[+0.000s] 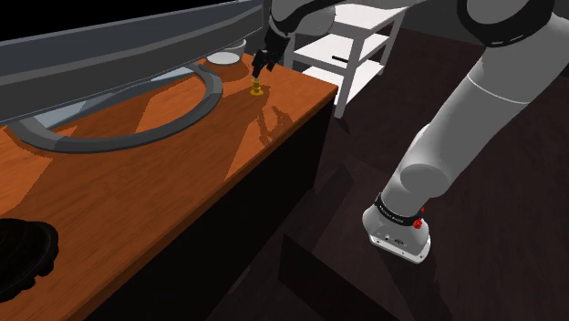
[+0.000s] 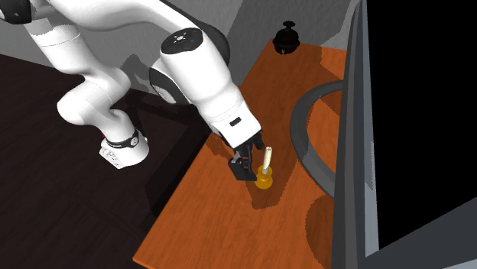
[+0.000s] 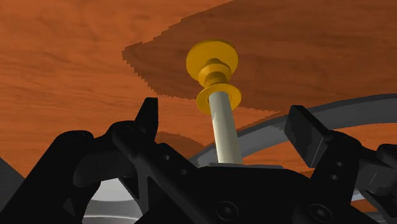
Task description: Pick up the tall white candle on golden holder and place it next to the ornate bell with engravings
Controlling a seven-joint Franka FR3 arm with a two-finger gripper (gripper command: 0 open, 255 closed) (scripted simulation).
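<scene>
now the all-black two-finger gripper (image 2: 251,157) is hanging wide open around the tall pale candle on its golden holder (image 3: 222,127), its fingers (image 3: 147,118) flanking it without touching. the candle is standing on the orange-brown wooden desk (image 2: 222,222), just beside the curved grey monitor foot (image 2: 306,145); the dark round bell (image 2: 288,37) is sitting well apart from that foot

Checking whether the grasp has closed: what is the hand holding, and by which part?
Nothing. The hand is open, its fingers either side of the candle without touching it. The candle stands in its holder on the desk.
</scene>
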